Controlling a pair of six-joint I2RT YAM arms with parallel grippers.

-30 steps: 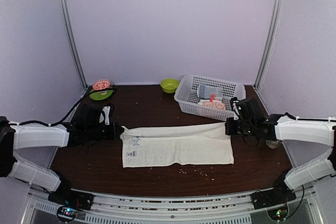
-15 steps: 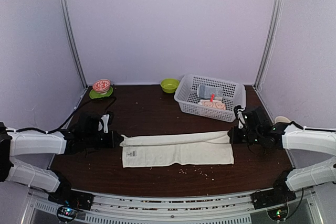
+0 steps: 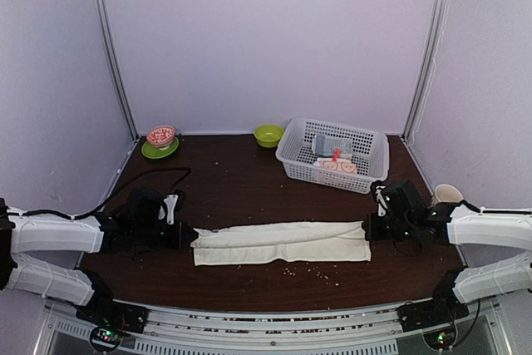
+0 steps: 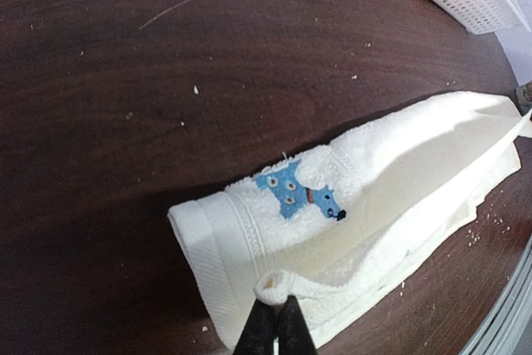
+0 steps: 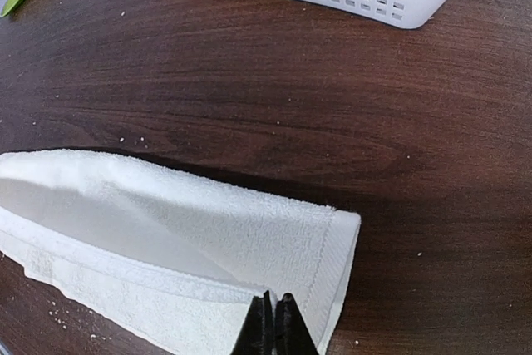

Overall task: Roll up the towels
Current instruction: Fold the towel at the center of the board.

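Pale lavender walls enclose a dark wooden table (image 3: 241,184). At its back right, a white basket (image 3: 316,176) holds a grey-blue rolled towel (image 3: 331,145) and the face-printed towel (image 3: 337,166). The plain cream-white towel (image 3: 283,241) lies folded lengthwise near the front edge. The left gripper (image 3: 189,237) and the right gripper (image 3: 368,229) each pinch one end of it in closed jaws. A green bowl (image 3: 268,134) sits just left of the basket.

The towel (image 3: 283,243) lies along the table's (image 3: 233,180) near edge, the basket (image 3: 316,174) behind.
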